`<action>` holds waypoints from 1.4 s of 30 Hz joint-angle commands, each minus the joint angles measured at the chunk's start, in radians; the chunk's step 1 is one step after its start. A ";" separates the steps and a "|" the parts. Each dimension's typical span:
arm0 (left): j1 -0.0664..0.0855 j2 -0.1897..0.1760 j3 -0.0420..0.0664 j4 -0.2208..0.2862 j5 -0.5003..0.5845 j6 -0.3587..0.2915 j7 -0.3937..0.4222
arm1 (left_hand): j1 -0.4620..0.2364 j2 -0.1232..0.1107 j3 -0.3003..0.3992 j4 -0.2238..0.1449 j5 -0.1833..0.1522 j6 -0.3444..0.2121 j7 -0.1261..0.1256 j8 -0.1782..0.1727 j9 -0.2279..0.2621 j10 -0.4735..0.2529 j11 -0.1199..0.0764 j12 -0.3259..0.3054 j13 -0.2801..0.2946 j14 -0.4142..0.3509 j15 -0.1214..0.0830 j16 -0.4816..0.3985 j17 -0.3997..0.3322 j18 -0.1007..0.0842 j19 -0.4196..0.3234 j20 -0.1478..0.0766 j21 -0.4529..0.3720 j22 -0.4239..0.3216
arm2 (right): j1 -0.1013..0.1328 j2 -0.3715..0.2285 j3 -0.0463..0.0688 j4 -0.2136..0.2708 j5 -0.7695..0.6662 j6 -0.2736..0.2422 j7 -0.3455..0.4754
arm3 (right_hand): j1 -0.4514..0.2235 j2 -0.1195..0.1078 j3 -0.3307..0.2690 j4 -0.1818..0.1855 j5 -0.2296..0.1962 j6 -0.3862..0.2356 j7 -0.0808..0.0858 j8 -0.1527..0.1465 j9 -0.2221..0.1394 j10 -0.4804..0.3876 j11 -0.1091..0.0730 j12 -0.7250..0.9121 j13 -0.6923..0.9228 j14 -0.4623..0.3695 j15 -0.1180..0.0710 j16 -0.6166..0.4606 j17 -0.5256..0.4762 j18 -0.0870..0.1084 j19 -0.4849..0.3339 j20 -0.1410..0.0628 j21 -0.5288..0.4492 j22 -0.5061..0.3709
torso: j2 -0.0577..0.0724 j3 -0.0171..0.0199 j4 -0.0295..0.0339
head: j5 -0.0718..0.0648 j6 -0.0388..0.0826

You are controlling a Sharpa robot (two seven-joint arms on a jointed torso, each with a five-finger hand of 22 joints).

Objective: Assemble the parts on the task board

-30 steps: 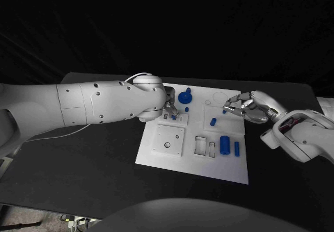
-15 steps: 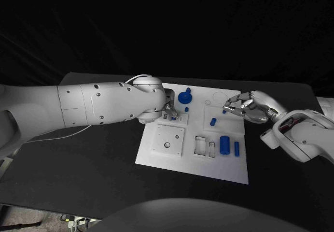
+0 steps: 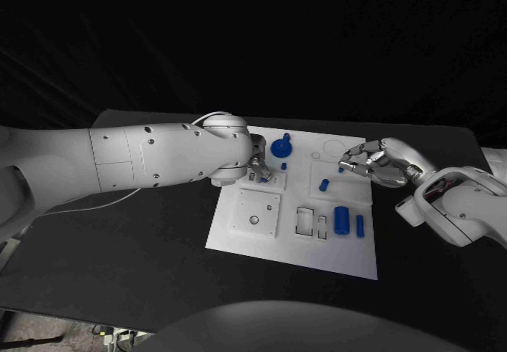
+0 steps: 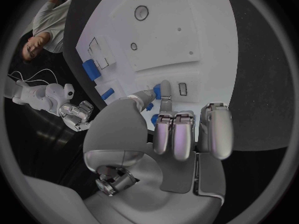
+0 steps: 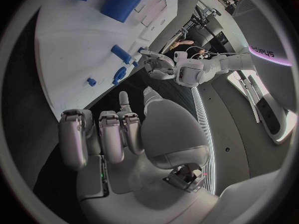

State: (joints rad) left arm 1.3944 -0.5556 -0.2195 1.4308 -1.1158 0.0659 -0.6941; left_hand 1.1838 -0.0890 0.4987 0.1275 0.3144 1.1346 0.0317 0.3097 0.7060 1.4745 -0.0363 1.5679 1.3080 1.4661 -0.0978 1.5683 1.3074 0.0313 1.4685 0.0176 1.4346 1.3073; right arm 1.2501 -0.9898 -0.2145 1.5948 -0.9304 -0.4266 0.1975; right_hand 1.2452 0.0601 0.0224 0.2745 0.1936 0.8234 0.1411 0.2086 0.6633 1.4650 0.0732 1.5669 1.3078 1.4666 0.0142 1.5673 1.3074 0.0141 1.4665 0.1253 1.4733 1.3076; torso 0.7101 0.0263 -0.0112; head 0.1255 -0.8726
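Note:
The white task board (image 3: 264, 242) lies mid-table. At its far left part my left hand (image 3: 257, 169) reaches down and pinches a small blue part (image 4: 157, 90) between thumb and a finger, right beside a small rectangular slot (image 4: 182, 88). A blue round knob part (image 3: 280, 147) stands just beyond it. My right hand (image 3: 376, 163) hovers over the board's far right edge with its fingers curled in and nothing in them (image 5: 118, 134). A small blue peg (image 3: 340, 170) sits by its fingertips. A blue block (image 3: 324, 185), a blue cylinder (image 3: 341, 219) and a slim blue bar (image 3: 360, 225) lie on the board's right side.
A square raised plate (image 3: 257, 213) with a hole and two rectangular recesses (image 3: 305, 221) sit in the board's near half. Black table (image 3: 138, 257) surrounds the board. My bulky left forearm (image 3: 148, 161) covers the table to the left.

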 commanded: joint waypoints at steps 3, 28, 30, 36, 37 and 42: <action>-0.005 0.005 -0.004 -0.009 0.011 0.042 -0.114 | -0.005 0.009 0.074 -0.094 -0.037 -0.018 -0.008 -0.016 0.005 0.096 -0.011 0.003 0.263 0.105 0.002 0.003 0.263 0.004 0.027 0.000 -0.011 0.216 | -0.001 -0.001 0.000 0.002 -0.007 0.009 0.006 | 0.011 0.000 -0.001 -0.004 0.006 0.000 0.000 0.006 -0.002 0.106 0.000 0.004 0.263 0.104 0.001 0.003 0.263 0.018 0.017 0.001 -0.004 0.222 | 0.001 0.0001 -0.0006 | -0.002 0.000; -0.017 -0.004 -0.004 -0.016 -0.012 0.031 -0.124 | -0.175 -0.002 -0.268 0.163 -0.259 -0.142 0.027 -0.043 0.022 0.096 0.021 0.003 0.263 0.105 0.031 0.003 0.263 0.003 0.031 0.028 -0.011 0.218 | -0.001 -0.009 0.000 0.004 -0.007 0.011 0.007 | 0.019 0.004 0.001 -0.005 0.021 -0.002 0.000 0.007 -0.004 0.106 0.000 0.004 0.263 0.104 0.001 0.003 0.263 0.017 0.018 0.001 -0.004 0.222 | 0.000 -0.0005 0.0003 | -0.008 0.000; -0.017 -0.006 -0.004 -0.016 -0.020 0.040 -0.128 | -0.177 -0.001 -0.277 0.163 -0.259 -0.141 0.026 -0.037 0.026 0.096 0.020 0.003 0.263 0.105 0.030 0.003 0.263 0.003 0.031 0.027 -0.011 0.218 | -0.001 -0.009 0.000 0.004 -0.007 0.011 0.007 | 0.019 0.004 0.001 -0.005 0.021 -0.002 0.000 0.007 -0.004 0.106 0.000 0.004 0.263 0.104 0.001 0.003 0.263 0.017 0.018 0.001 -0.004 0.222 | 0.000 -0.0004 0.0005 | -0.008 0.000; -0.016 -0.017 -0.004 -0.010 -0.038 0.050 -0.138 | -0.181 0.007 -0.303 0.164 -0.260 -0.139 0.022 -0.013 0.043 0.096 0.017 0.003 0.263 0.105 0.028 0.003 0.263 0.003 0.034 0.025 -0.009 0.219 | -0.002 -0.010 0.000 0.004 -0.007 0.010 0.008 | 0.019 0.005 0.000 -0.003 0.026 -0.003 0.000 0.007 -0.004 0.106 0.000 0.004 0.263 0.104 0.001 0.003 0.263 0.017 0.018 0.000 -0.003 0.222 | 0.000 -0.0001 0.0003 | -0.010 0.000; -0.016 -0.021 -0.003 -0.005 -0.044 0.045 -0.139 | -0.187 0.006 -0.311 0.165 -0.261 -0.138 0.021 -0.006 0.048 0.096 0.016 0.003 0.263 0.105 0.027 0.003 0.263 0.002 0.035 0.025 -0.007 0.219 | -0.002 -0.011 0.000 0.004 -0.007 0.010 0.008 | 0.018 0.005 -0.001 -0.003 0.026 -0.003 0.001 0.008 -0.004 0.106 0.000 0.004 0.263 0.104 0.001 0.003 0.263 0.017 0.018 0.000 -0.003 0.222 | 0.001 -0.0004 0.0002 | -0.010 0.000; -0.013 -0.053 0.005 0.028 -0.056 0.017 -0.136 | -0.243 0.003 -0.377 0.166 -0.266 -0.120 0.006 0.058 0.096 0.096 0.002 0.003 0.263 0.105 0.018 0.003 0.263 -0.003 0.048 0.013 0.018 0.227 | -0.002 -0.011 0.000 0.002 -0.007 0.010 0.007 | 0.017 0.005 -0.001 -0.001 0.027 -0.003 0.001 0.008 -0.004 0.106 0.000 0.004 0.263 0.104 0.001 0.003 0.263 0.017 0.018 0.000 -0.003 0.222 | 0.000 0.0000 -0.0001 | -0.011 0.000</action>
State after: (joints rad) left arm 1.3845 -0.6007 -0.2147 1.4505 -1.1475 0.0771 -0.6854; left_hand 0.9453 -0.0859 0.1260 0.2939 0.0551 1.0024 0.0450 0.3574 0.7850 1.4667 -0.0294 1.5679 1.3080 1.4654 -0.0731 1.5683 1.3080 0.0312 1.4677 0.0384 1.4496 1.3073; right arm 1.2491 -1.0011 -0.2146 1.5969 -0.9303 -0.4260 0.1973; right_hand 1.2573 0.0640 0.0224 0.2745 0.2149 0.8233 0.1411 0.2126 0.6604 1.4650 0.0732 1.5669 1.3078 1.4666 0.0143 1.5674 1.3080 0.0140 1.4665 0.1253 1.4734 1.3081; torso 0.7103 0.0258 -0.0106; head 0.1148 -0.8726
